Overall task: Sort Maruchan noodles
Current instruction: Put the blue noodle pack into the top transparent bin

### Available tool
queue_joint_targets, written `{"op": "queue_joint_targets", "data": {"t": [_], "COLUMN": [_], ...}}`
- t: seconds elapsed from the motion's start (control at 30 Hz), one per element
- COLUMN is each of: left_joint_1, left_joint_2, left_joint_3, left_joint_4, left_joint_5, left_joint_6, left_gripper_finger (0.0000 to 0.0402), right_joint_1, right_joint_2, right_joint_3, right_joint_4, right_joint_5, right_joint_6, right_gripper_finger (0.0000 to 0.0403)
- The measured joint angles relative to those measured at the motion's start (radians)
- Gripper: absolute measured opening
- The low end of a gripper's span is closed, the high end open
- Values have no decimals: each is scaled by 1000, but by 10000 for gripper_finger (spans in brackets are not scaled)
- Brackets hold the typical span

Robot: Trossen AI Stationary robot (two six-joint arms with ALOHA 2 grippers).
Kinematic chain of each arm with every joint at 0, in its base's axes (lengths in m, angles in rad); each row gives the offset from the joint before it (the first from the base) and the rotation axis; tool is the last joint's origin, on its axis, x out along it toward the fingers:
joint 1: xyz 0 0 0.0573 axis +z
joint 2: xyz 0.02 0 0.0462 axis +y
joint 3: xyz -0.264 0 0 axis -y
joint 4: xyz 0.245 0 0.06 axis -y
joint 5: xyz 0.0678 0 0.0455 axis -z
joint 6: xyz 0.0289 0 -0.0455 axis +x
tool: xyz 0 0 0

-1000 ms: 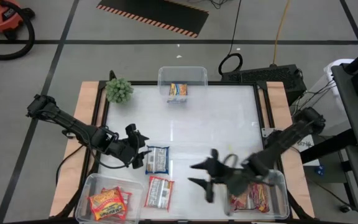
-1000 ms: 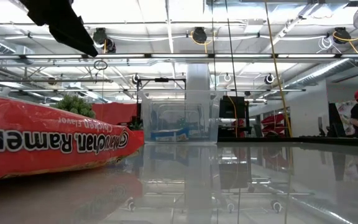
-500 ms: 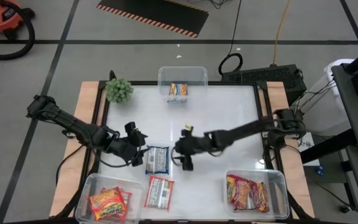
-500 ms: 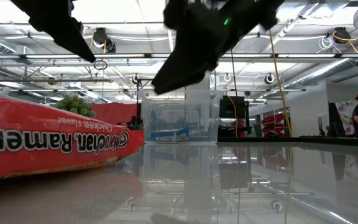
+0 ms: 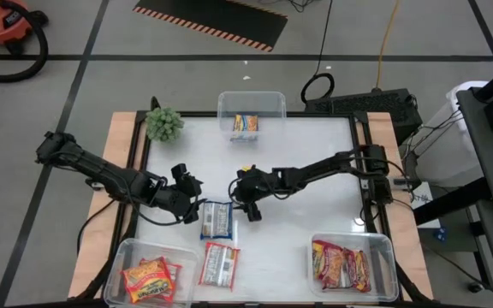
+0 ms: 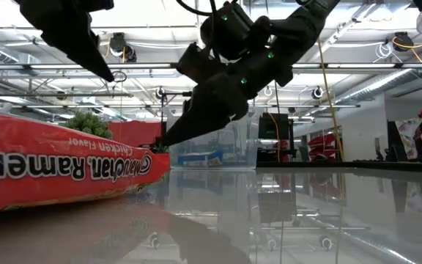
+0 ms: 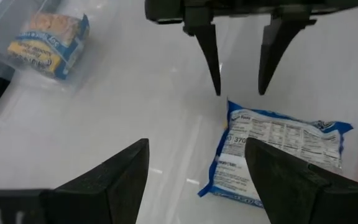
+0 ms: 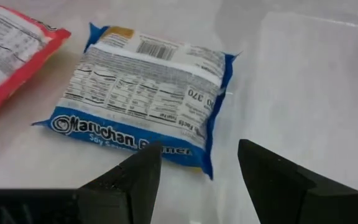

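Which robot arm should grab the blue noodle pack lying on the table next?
Probably the right. The right gripper hangs with open jaws just beside the blue noodle pack, facing it squarely. The left gripper, also open, sits at the pack's other side, so it's a close call.

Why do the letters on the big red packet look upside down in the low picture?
In the low view the red packet lies right at the lens, printed side turned upside down, so its "Ramen" lettering reads the wrong way up; the glossy table also reflects the ceiling lights and clear tub, and the dark right gripper is backlit.
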Motion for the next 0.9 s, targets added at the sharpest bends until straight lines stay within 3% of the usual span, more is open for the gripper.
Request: {"op": "queue_joint_targets", "data": {"t": [0.23,0.9], "left_joint_1": [34,149], "left_joint_2": [0,0], "left_joint_3": [-62,-69], "left_joint_4": [62,126], "left_joint_5": [-2,-4], "left_joint_6": [-17,46], "left_gripper_finger": [269,269], "right_joint_1": [-31,-93], "right_joint_2": [6,168], "right_joint_3": [0,4], "right_joint_4": [2,148], "right_joint_5": [-71,-191], "right_joint_6": [-106,-162], "right_gripper_finger": [205,199]}}
